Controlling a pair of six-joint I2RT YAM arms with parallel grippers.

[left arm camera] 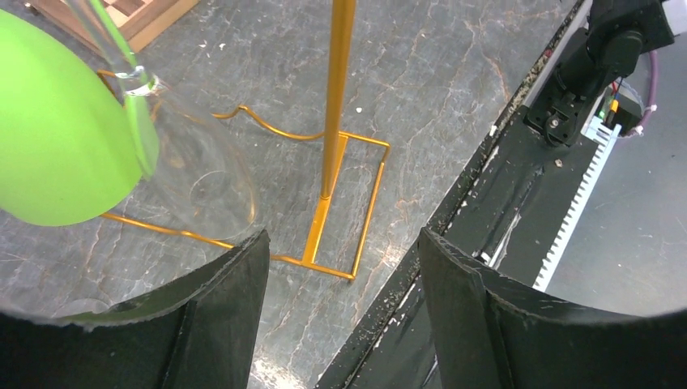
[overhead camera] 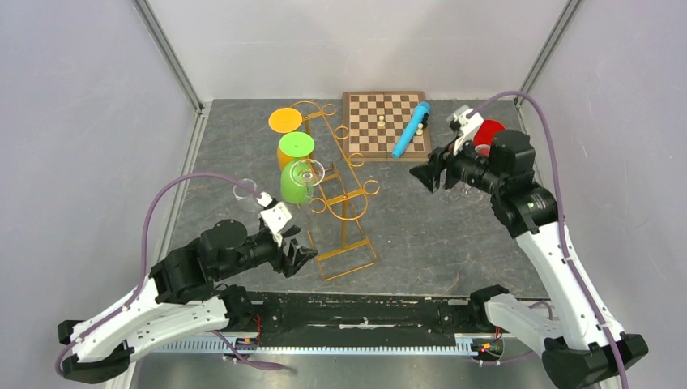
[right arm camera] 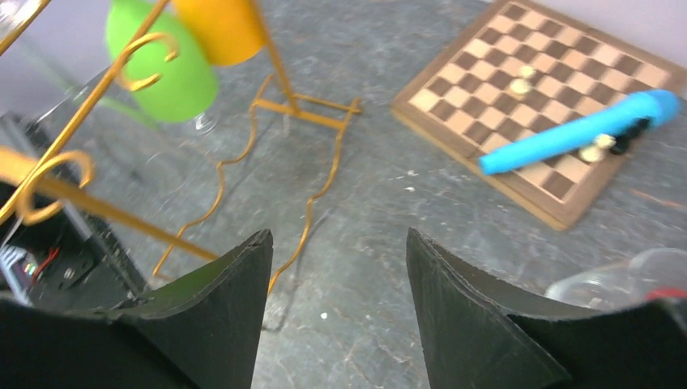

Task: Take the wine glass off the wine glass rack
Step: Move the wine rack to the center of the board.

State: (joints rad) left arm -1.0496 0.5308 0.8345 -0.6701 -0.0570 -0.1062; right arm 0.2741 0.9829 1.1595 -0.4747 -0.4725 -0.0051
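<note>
Glass (left arm camera: pixel 202 182): clear, hung bowl-down from rack (left arm camera: pixel 336 97), just beside green glass (left arm camera: pixel 57 138); judged to need sliding off its hook | Left gripper (overhead camera: pixel 297 250): held wide and empty near rack's base, below the glass, likely for reaching the bowl | Right gripper (overhead camera: pixel 426 175): held wide and empty, right of rack, apart.

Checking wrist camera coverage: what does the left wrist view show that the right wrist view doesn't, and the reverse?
Only the left wrist view: the open left gripper. Only the right wrist view: the open right gripper, an orange glass and a blue tube lying on the chessboard. Both: the gold rack, a green glass, the chessboard and a white toothed strip by the table's near edge.
</note>
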